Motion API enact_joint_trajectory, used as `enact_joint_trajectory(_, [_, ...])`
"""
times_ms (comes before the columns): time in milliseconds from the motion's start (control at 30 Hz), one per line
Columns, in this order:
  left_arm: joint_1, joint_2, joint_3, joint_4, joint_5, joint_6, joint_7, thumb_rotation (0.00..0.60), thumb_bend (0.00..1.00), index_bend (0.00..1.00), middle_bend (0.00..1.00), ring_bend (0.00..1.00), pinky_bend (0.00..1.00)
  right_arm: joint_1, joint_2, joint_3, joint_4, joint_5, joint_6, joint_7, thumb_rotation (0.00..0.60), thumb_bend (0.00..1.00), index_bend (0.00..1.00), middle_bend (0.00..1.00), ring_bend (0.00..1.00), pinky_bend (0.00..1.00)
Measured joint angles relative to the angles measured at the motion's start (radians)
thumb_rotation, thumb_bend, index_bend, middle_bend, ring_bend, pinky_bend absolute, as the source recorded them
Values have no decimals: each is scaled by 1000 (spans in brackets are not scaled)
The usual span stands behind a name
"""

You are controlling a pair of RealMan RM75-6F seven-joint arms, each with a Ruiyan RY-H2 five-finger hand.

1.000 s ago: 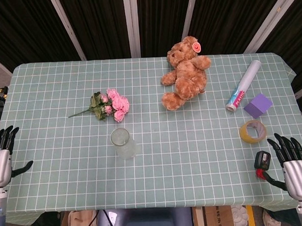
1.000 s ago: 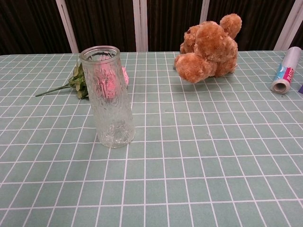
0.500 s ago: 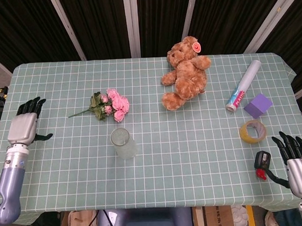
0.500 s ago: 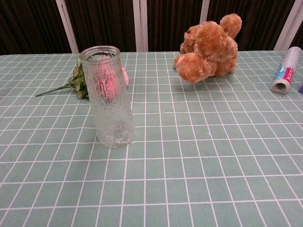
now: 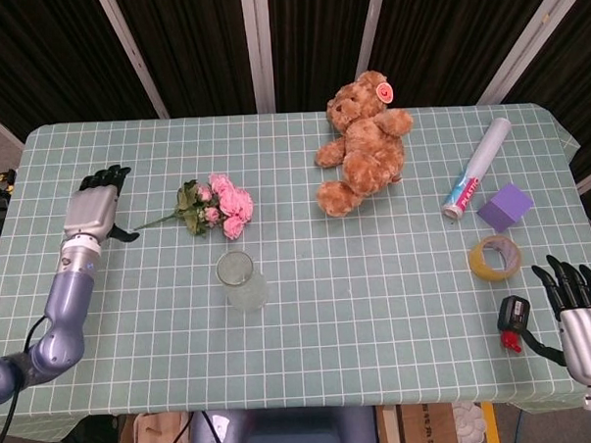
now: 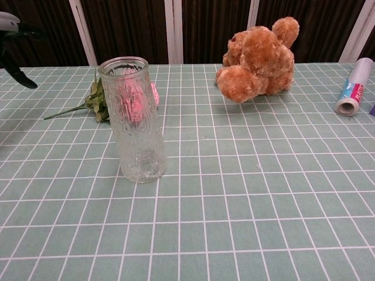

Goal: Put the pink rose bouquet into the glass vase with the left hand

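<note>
Pink rose bouquet (image 5: 216, 207) flat on table; glass vase (image 5: 241, 280) upright, unfilled; left hand (image 5: 96, 208) spread, holding nothing.

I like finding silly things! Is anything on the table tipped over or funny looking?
Only small things. The teddy bear is flopped on its side, not sitting up. The flowers lie flat on the table, not yet in the vase, which stands upright and empty. Nothing looks spilled or broken.
</note>
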Motion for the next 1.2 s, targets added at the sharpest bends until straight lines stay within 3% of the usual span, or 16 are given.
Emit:
enact_joint_trajectory(167, [-91,-83,25,119,-87,-32,51,600,132,69,0,0,60,3,-11,4,-3,12,-7,-27,600,205,138,80,86,0])
enact_joint_trajectory(400, [-160,-195,59,250,-120,-65,51,600,122,66,0,0,74,6,-16,9,-3,22,-13,-37,600,205,139,80,86,0])
enact_joint_trajectory(800, [-208,-350,82,393,-93,-29,6,600,112,63,0,0,74,4,-34,13,14,-11,25,-56,600,205,152,80,86,0])
enact_joint_trajectory(1200, [-259,-455,67,515,-82,-47,-9,600,117,73,37,6,94,-2,-32,9,3,-32,44,-66,600,205,152,81,86,0])
